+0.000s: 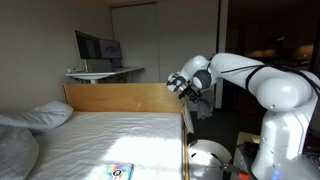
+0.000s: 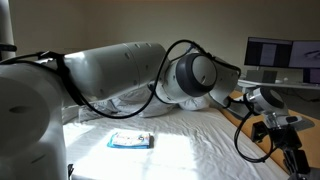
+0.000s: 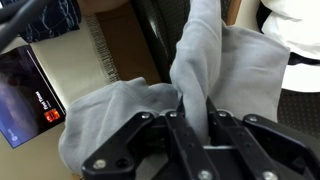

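The gripper point(image 3: 196, 112) pinches a narrow fold of grey cloth point(image 3: 235, 70) running toward twelve o'clock; so thin a hold could slip, dropping it by the wooden headboard point(image 1: 120, 96).
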Robot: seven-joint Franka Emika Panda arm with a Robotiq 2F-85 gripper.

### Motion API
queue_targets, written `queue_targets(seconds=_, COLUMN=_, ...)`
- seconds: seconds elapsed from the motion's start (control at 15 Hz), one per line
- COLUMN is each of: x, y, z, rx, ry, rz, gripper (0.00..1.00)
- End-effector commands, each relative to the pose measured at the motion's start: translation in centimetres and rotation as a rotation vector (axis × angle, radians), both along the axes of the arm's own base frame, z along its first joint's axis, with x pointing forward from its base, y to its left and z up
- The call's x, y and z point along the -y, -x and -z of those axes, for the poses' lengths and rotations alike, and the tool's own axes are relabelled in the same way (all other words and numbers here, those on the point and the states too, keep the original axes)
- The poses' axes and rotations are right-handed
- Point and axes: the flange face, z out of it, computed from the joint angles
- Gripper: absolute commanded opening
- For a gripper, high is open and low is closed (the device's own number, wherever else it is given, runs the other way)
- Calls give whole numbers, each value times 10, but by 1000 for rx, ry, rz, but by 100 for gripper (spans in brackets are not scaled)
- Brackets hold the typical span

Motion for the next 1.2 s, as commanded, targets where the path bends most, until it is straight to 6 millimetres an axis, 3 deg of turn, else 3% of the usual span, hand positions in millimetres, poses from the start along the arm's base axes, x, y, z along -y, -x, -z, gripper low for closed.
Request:
queue_targets(seconds=0.0, x=8, y=3, z=-6, rx=-8, ry=-7, rz=-5, gripper=6)
queue_targets(seconds=0.2, x=11, y=5, z=-7, rx=3, ry=-9, rz=8, gripper=8)
queue_targets(seconds=0.27, x=11, y=8, z=-8, rx=-6, ry=-19, rz=26, gripper=40)
queue_targets(seconds=0.4, x=12, y=9, z=-9, rx=-4, ry=-15, rz=34, gripper=46)
queue_targets(seconds=0.93, x=16, y=10, z=-19, rx=6, ry=-3, rz=46, gripper=98)
queue_targets(seconds=1.13, x=15, y=8, z=-21, rx=16, ry=-13, rz=38, gripper=100)
